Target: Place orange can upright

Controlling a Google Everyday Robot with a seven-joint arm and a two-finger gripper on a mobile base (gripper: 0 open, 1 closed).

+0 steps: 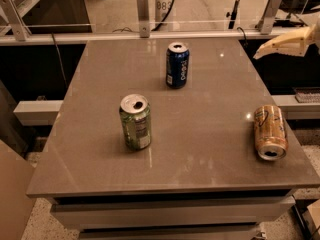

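One orange can [270, 132] lies on its side near the right edge of a grey-brown table [210, 109], toward the front right corner. Its silver top faces the front edge and the dark mouth of the opening shows. Its base points toward the back of the table. Dark line markings run along the copper-coloured side, and a small glint of light sits on the tabletop just beside its rear end.

The gripper [260, 53], pale cream in colour, reaches in from the right margin of the camera view. It is off the table's right side, level with the far half of the tabletop, and its tip points left toward the table edge. It hangs well apart from the orange can, behind and slightly right of it, touching nothing; whether it is apart or together cannot be told from this angle.

Farther left, a green can [135, 122] stands upright left of the table's centre, its top opened, well apart from the orange can. A dark blue can [177, 65] stands upright toward the back, near the middle of the table's width. A metal rail [100, 35] with upright posts runs behind the far edge of the table.
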